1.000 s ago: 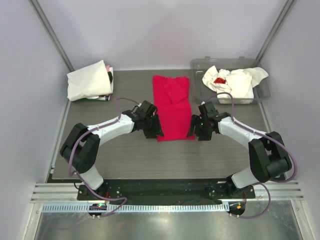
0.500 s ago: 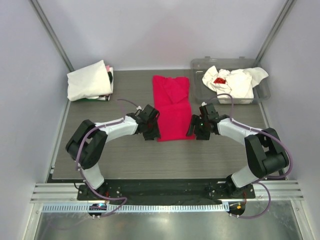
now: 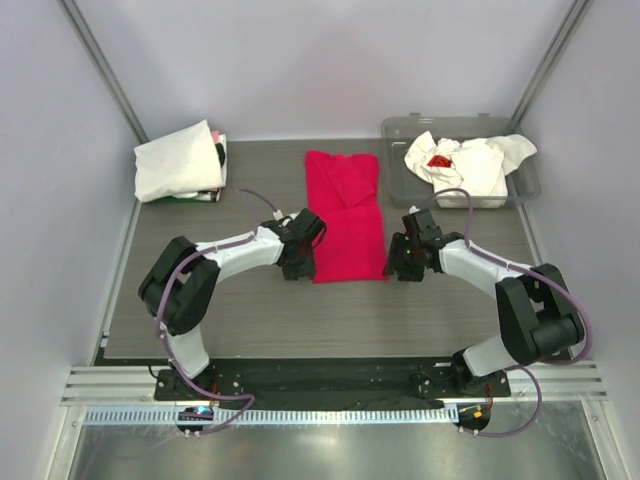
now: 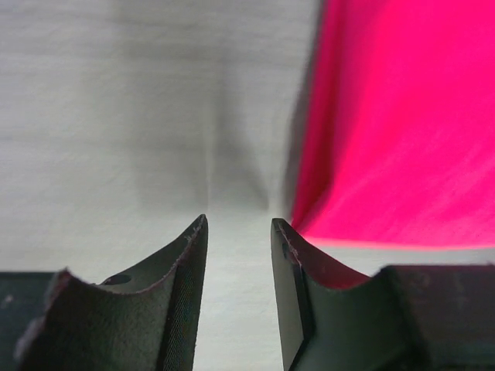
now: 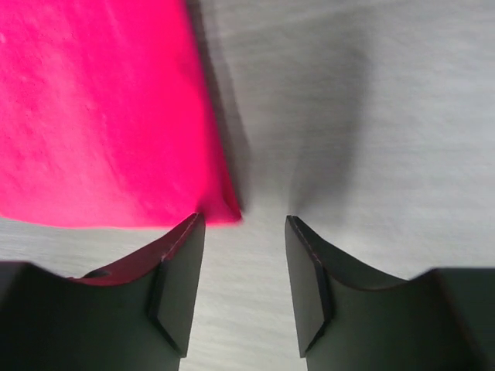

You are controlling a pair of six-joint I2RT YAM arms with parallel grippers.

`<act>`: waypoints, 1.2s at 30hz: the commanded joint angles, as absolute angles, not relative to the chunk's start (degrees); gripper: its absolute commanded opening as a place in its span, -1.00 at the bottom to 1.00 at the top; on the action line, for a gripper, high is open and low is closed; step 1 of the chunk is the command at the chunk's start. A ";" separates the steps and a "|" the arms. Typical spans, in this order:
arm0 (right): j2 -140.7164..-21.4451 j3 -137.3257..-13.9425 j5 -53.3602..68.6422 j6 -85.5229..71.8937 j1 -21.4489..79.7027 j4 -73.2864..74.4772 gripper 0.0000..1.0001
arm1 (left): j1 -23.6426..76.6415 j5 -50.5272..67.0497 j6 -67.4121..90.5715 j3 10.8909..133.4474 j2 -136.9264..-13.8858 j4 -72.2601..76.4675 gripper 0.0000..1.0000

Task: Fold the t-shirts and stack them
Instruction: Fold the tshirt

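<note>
Crimson t-shirt [image 3: 345,215] lies flat mid-bench [image 3: 250,310]. Left pincer [image 4: 238,224] and right pincer [image 5: 244,219] have shifted just outside its near corners. Both stand parted and empty, the right narrowing. Corner pinch judged imminent.

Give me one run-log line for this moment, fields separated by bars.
phase: pre-grasp | red t-shirt: lying flat | left gripper: open at near-left corner | right gripper: open at near-right corner | held: nothing

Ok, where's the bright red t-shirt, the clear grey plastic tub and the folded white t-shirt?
bright red t-shirt [image 3: 346,225], top external view, middle of the cloth
clear grey plastic tub [image 3: 393,140], top external view, bare left end
folded white t-shirt [image 3: 175,160], top external view, middle of its top
</note>
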State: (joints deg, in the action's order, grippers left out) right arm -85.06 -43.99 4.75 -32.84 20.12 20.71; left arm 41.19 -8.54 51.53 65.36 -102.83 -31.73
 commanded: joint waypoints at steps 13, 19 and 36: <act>-82.34 -50.98 18.28 -37.00 20.30 19.69 -0.98 | 44.30 3.60 52.03 72.16 -101.84 -22.86 -0.53; -93.23 -48.53 18.81 -33.84 19.16 14.86 -0.98 | 43.07 3.26 50.37 71.29 -108.45 -19.51 -0.63; -77.46 -29.97 15.03 -34.63 18.02 16.25 -0.97 | 43.94 2.11 55.71 42.82 -90.91 -11.78 -0.67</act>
State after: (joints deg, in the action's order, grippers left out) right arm -81.54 -32.23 20.56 -36.18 18.22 7.49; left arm 43.57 5.13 54.41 46.83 -94.56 -5.82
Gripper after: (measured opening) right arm 0.022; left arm 0.158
